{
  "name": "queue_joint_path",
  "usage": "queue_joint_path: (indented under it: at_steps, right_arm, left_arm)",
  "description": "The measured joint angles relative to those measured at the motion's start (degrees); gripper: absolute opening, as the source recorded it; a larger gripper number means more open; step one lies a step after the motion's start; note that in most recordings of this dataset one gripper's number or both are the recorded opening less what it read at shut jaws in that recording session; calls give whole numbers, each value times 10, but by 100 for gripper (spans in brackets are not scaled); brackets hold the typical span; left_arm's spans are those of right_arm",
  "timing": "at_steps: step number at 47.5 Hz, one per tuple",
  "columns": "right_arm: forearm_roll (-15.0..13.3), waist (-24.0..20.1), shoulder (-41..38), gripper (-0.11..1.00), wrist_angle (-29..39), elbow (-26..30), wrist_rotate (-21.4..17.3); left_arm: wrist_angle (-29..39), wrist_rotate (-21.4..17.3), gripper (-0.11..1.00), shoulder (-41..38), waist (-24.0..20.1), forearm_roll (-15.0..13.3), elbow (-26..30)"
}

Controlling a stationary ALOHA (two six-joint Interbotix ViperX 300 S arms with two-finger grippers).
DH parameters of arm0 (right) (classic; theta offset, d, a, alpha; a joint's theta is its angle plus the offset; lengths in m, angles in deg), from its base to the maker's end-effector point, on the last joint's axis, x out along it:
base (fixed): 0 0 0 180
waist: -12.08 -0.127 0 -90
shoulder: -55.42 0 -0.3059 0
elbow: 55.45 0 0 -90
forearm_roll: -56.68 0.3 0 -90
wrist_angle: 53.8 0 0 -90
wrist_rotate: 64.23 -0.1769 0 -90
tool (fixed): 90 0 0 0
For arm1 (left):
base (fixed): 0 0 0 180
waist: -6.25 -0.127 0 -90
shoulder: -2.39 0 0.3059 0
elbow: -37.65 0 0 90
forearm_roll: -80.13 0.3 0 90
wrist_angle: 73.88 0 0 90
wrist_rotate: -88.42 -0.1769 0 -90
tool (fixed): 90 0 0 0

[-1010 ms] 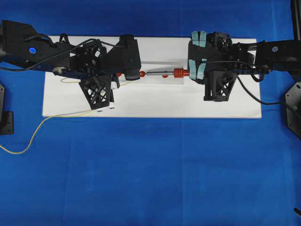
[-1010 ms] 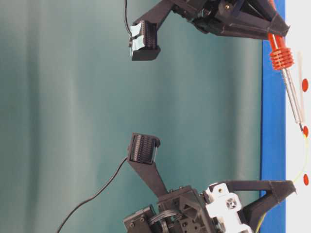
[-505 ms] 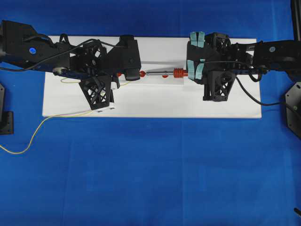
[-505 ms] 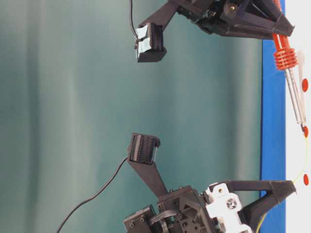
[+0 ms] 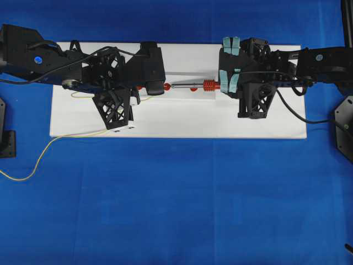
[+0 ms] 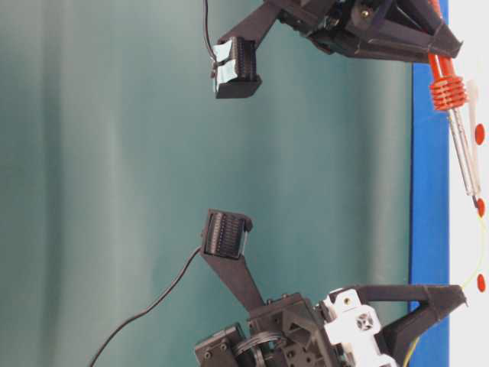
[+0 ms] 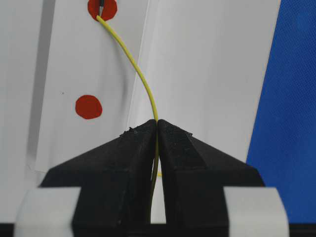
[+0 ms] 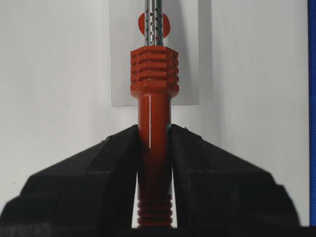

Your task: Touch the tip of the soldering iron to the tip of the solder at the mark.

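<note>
Left wrist view puts the matter most plainly: the left tool (image 7: 157, 123) is clenched on the solder (image 7: 136, 69), the yellow wire pinched between the two black jaws and arching up and away to a red mark (image 7: 102, 7) at the top of the picture. There a dark point, which I take for the tip of the soldering iron (image 7: 100, 6), sits at the wire's end on that same dot (whether they truly touch or only come very close, the picture is too small to settle). A second red dot (image 7: 89, 106) lies apart, to the left of the wire, unused.

The right wrist view shows the right tool (image 8: 154, 131) gripping the iron by its red-orange handle, the ribbed collar just beyond the jaws and the perforated silver shaft running on over another red dot.

From overhead, the iron (image 5: 193, 85) lies level between the two arms above the white board (image 5: 182, 124) on the blue counter (image 5: 182, 199), its tip reaching the dot beside the left arm; the loose solder trails off the board to the left.

Both grasps are made and both tips are brought to the mark. By my judgement the task is at its last step: contact is either just made or wants only a slight closing.
</note>
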Motion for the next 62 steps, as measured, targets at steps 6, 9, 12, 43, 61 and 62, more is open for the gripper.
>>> queue_joint_path:
  at_steps: [6,9,12,43,61,62]
  right_arm:
    - [0,-1,0,6,0,2,0]
    - [0,0,0,6,0,2,0]
    - [1,0,0,6,0,2,0]
    - [1,0,0,6,10,3,0]
    - [1,0,0,6,10,4,0]
    - [0,0,0,6,9,4,0]
  left_arm:
    - [1,0,1,0,1,1,0]
    - [0,0,1,0,1,1,0]
    - [1,0,1,0,1,1,0]
    - [2,-7,1,-3,2,0,4]
    - [5,-7,1,-3,3,1,4]
    - [5,-7,1,-3,4,0,4]
